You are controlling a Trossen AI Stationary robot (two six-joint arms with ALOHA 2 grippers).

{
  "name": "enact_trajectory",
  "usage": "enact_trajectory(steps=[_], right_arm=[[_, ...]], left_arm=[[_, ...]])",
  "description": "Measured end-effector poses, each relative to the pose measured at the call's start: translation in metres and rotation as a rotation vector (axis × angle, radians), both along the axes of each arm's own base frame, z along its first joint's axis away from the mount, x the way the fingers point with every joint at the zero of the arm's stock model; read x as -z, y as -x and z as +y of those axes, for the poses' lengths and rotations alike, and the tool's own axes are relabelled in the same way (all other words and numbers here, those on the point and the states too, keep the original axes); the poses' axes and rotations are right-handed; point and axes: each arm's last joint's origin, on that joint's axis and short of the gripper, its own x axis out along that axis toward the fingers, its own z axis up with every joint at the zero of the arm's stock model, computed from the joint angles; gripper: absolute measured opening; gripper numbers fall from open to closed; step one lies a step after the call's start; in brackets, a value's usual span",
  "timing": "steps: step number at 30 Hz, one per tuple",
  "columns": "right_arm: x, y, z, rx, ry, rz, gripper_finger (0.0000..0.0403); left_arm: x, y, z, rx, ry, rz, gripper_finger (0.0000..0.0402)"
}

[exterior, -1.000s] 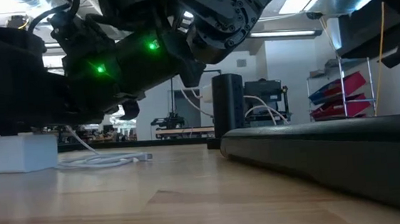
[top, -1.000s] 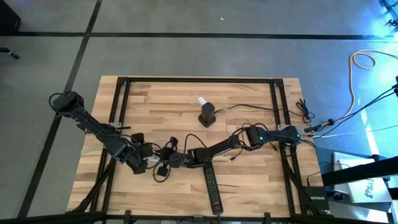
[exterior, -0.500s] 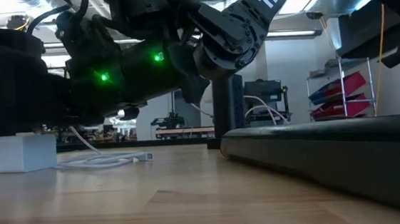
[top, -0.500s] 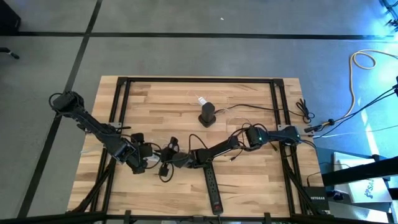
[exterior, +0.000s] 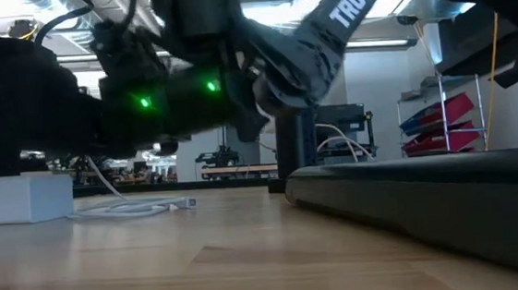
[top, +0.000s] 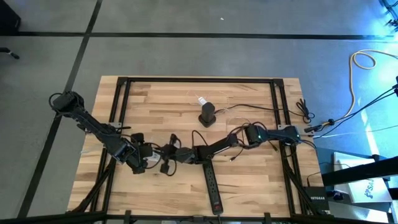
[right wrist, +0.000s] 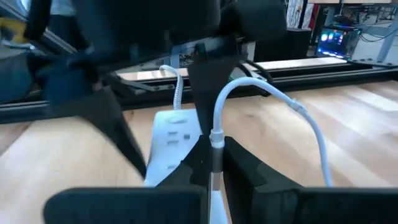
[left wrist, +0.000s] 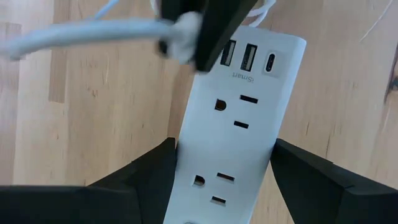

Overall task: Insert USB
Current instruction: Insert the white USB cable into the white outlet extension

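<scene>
White plastic power strip with USB ports (left wrist: 230,134) lying on the wooden table (top: 174,99), clamped along both sides by the left gripper (left wrist: 224,171). Just above the strip's USB end, right gripper (right wrist: 211,163) pinched tight on the white USB cable's plug (right wrist: 215,138), not yet seated in a port.

grey floor (top: 186,56) with dark seams, red shelf bins (exterior: 456,122) behind

The counter (left wrist: 74,124) was pale, smooth planked wood, the power strip (left wrist: 230,143) matt white plastic.
</scene>
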Motion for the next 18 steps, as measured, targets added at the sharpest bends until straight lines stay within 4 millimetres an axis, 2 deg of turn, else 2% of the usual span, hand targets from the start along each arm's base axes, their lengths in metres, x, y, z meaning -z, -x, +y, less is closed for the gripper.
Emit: enact_trajectory(steps=[5, 12, 18], right_arm=[[0.0103, 0.0116, 0.0026, -0.002, -0.039, -0.052, 0.0004], [0.0092, 0.0121, 0.0045, 0.006, -0.034, -0.062, 0.0003], [0.0113, 0.0108, -0.0019, 0.018, -0.031, -0.040, 0.0002]], left_arm=[[0.0000, -0.0001, 0.0000, -0.004, 0.000, -0.003, 0.0237], [-0.0001, -0.0012, -0.0001, -0.018, -0.003, -0.024, 0.0237], [-0.0003, -0.0071, 0.0045, -0.031, -0.004, -0.045, 0.0237]])
